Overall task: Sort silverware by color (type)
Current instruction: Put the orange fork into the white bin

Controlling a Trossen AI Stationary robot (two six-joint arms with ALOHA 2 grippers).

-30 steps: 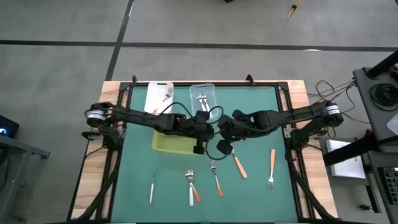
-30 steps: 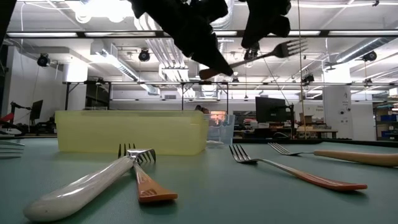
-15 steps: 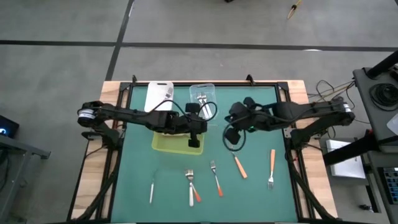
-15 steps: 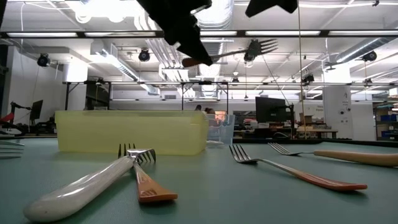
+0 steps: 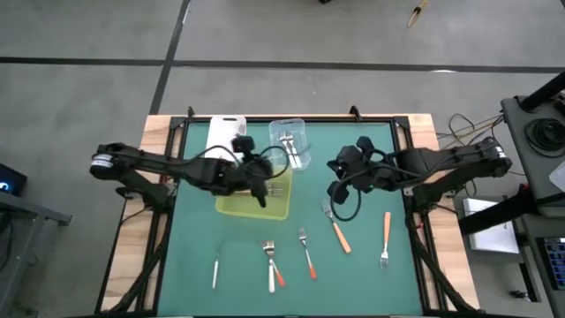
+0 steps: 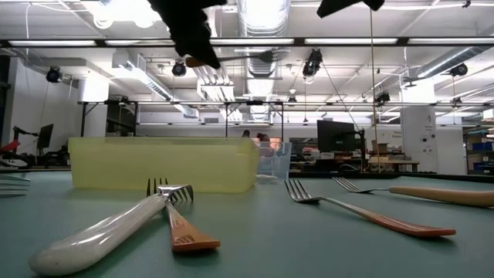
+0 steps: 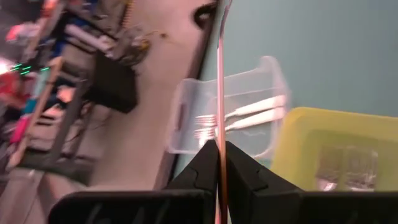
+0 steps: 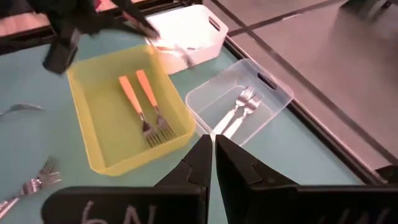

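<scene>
My left gripper [image 5: 262, 183] hangs over the yellow-green tray [image 5: 237, 208], shut on an orange-handled fork [image 6: 239, 57]. Two more orange-handled forks [image 8: 146, 106] lie in that tray. A clear tub [image 5: 290, 146] beyond it holds two pale forks [image 8: 239, 109]. My right gripper [image 5: 339, 190] is shut on nothing and raised right of the tray. Loose silverware lies flat on the green mat: a white-handled one [image 5: 214, 268], a crossed white and orange pair [image 5: 274, 268], and orange-handled forks [image 5: 307, 253], [image 5: 340, 235], [image 5: 386, 237]. My left gripper pinches the fork's orange handle [image 7: 219, 134] between its two fingers, which slant downward. The fork runs on past the fingertips in line with them, seen edge-on. It sticks out about level with its head [image 6: 266, 55] free, lifted clear above the tray.
A white tub [image 5: 225, 132] stands at the far left next to the clear tub. The wooden table frame [image 5: 159, 132] borders the mat. Bare mat lies between the tray and the loose forks, and at the far right.
My left gripper has carried the fork up and toward the table's left, from the middle to over the yellow-green tray, and the fork has swung from tilted to about level. My right gripper has risen and drawn back toward the table's right edge.
</scene>
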